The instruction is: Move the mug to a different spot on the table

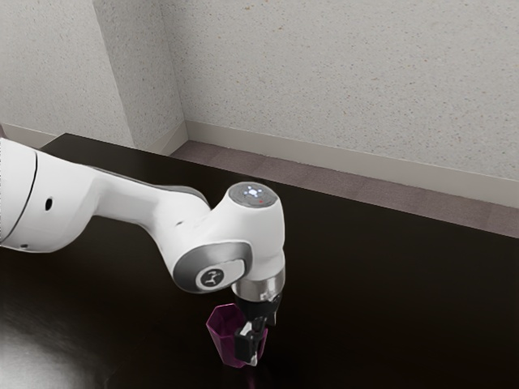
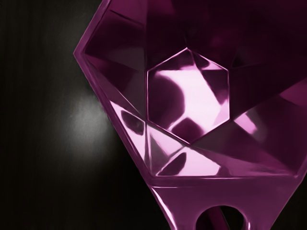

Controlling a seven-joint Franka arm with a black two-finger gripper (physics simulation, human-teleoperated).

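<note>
A faceted, shiny purple mug [image 1: 223,334] stands upright on the dark table [image 1: 389,275] near its front edge. My black gripper [image 1: 252,340] comes straight down on the mug's side toward the exterior view's right. Both fingers are outside the mug, one on each side of its handle. In the wrist view I look down into the mug [image 2: 187,96], seeing its hexagonal bottom, and its handle [image 2: 192,211] with a round hole lies just under my hand. Whether the mug's base touches the table I cannot tell.
The glossy black tabletop spreads wide toward the exterior view's right and back. Beyond its far edge are a strip of floor [image 1: 365,190] and a pale speckled wall [image 1: 340,73]. My white arm [image 1: 122,211] spans the left of the exterior view.
</note>
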